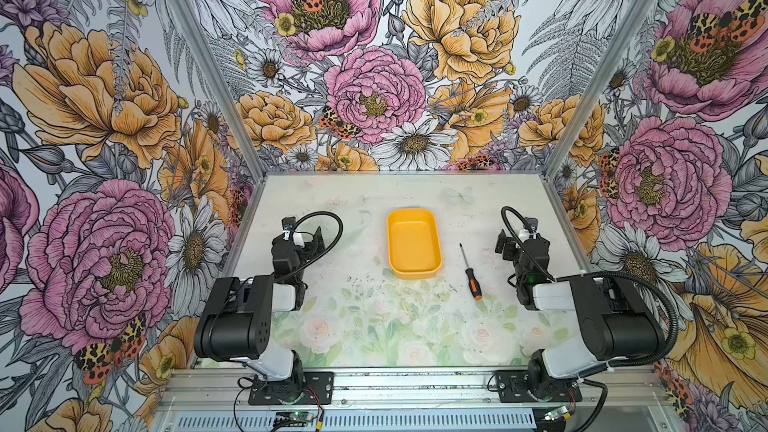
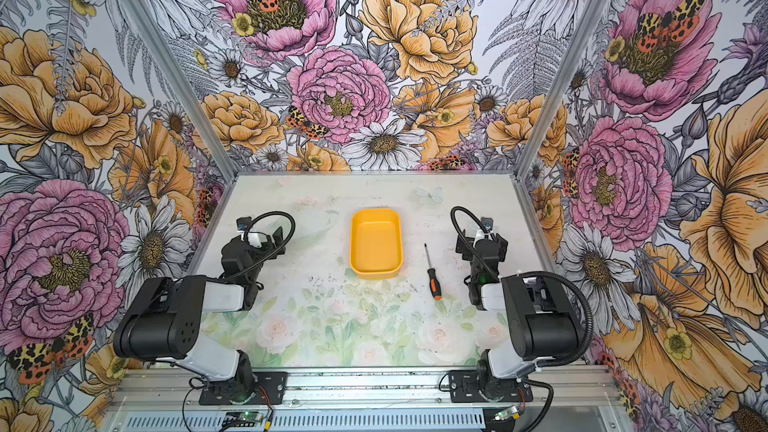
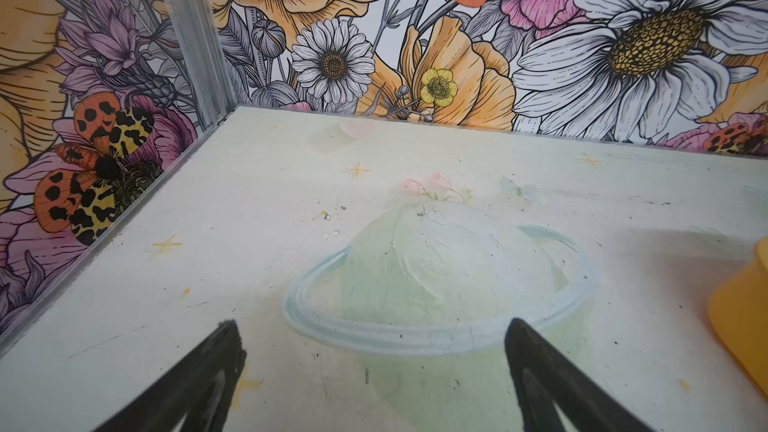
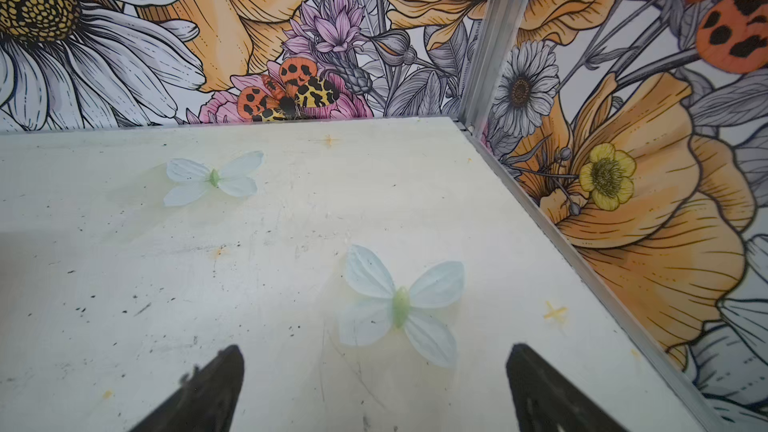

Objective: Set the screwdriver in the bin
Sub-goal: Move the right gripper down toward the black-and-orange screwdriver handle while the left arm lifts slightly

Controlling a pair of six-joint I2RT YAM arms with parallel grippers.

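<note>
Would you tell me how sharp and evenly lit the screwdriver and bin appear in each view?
Both top views: the screwdriver and the bin are sharp, evenly lit, with faint shadows. Left wrist view: only a soft edge of the bin. Right wrist view: neither appears.
</note>
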